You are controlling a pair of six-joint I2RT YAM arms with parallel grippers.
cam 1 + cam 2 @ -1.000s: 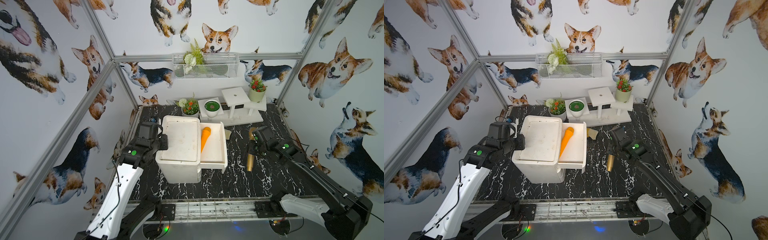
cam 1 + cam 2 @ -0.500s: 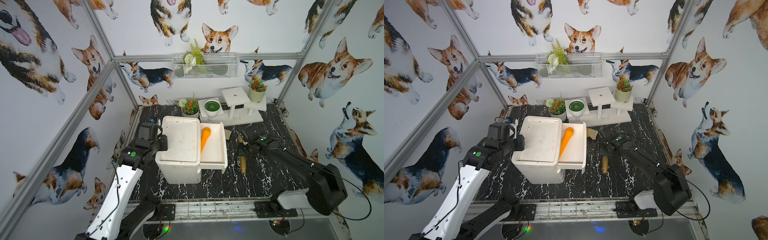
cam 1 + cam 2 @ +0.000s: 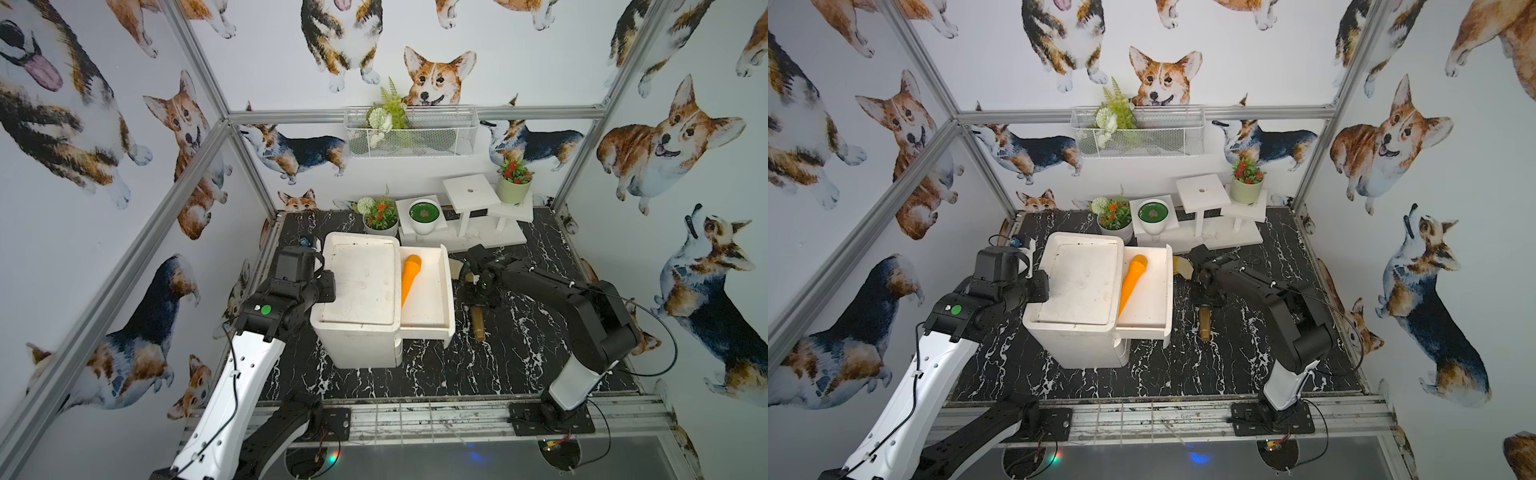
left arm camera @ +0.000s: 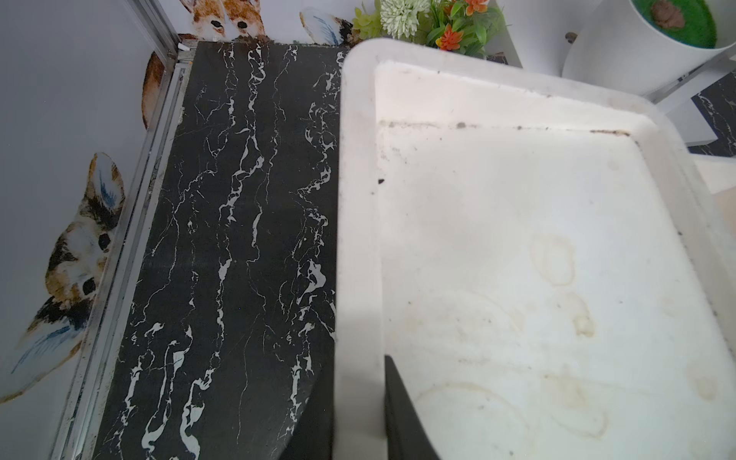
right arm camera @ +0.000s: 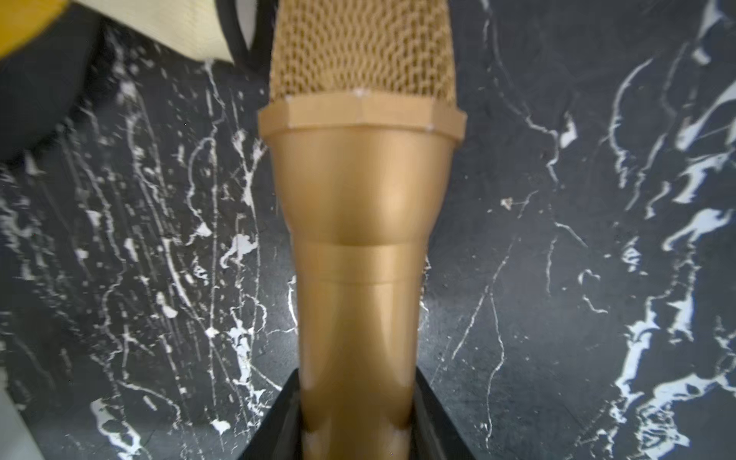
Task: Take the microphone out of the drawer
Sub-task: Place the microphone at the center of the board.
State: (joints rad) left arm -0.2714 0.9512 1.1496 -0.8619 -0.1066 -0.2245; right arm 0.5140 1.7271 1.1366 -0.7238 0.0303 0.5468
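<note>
My right pincer (image 5: 355, 432) is clenched on the gold microphone (image 5: 360, 223), a smooth plastic body that tapers down its length. Only the right wrist view gives its detail. It shows a honeycomb mesh head, a faceted collar below it and a stepped ring on the shaft, with my black fingers (image 5: 275, 430) pressed on either side. In both top views my arm covers most of it, and a short length sticks out towards the desk's front edge. It is outside the drawer, low over the desk (image 3: 519, 353), which is black with white marble veining. It sits between the drawer front and the right edge. I cannot tell whether it touches the surface.

Only the top views show the orange microphone (image 3: 409, 278), glossy and club-shaped. It lies lengthwise in the open drawer (image 3: 446, 291) of the white plastic drawer cabinet (image 3: 357, 286). The drawer is pulled out towards the right edge.

My left pincer (image 4: 358, 418) is clenched on the cabinet's raised top rim, on the side facing the left edge. The left wrist view shows one dark finger outside the rim and one inside, which my wrist hides in the top views. That view also shows the recessed top scuffed and ring-stained.
</note>
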